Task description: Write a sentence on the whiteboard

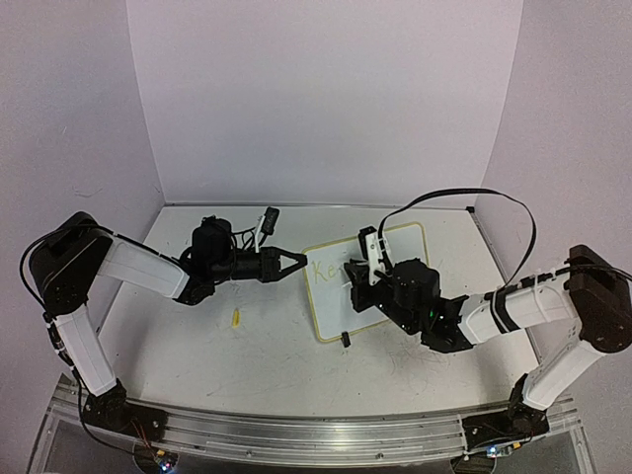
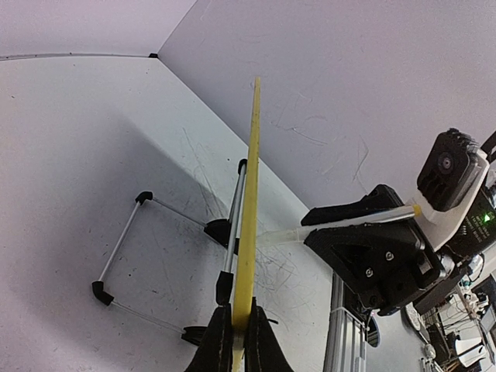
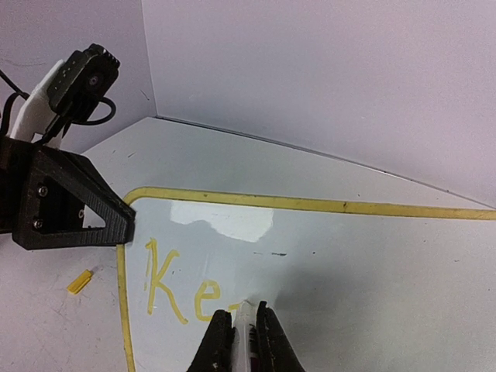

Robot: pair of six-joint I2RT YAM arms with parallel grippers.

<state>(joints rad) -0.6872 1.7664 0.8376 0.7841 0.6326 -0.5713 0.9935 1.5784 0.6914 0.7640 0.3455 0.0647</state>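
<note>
The whiteboard [image 1: 380, 286] lies tilted right of the table's middle, with a yellow-green rim [image 3: 310, 204]. My left gripper [image 1: 299, 262] is shut on its left edge, and in the left wrist view the jaws [image 2: 241, 316] pinch the rim, seen edge-on [image 2: 252, 194]. Over the board's left part, my right gripper [image 1: 353, 288] is shut on a white marker [image 3: 246, 329] whose tip touches the board. The sentence [image 3: 182, 288] reads "Ke" in yellow-green, with a short stroke starting right beside the tip.
A small yellow marker cap [image 1: 236, 317] lies on the scuffed tabletop left of the board. A thin wire stand with black feet [image 2: 124, 256] lies beyond the board's edge. White walls close the back and sides. A black clip foot [image 1: 346, 339] sits at the board's near edge.
</note>
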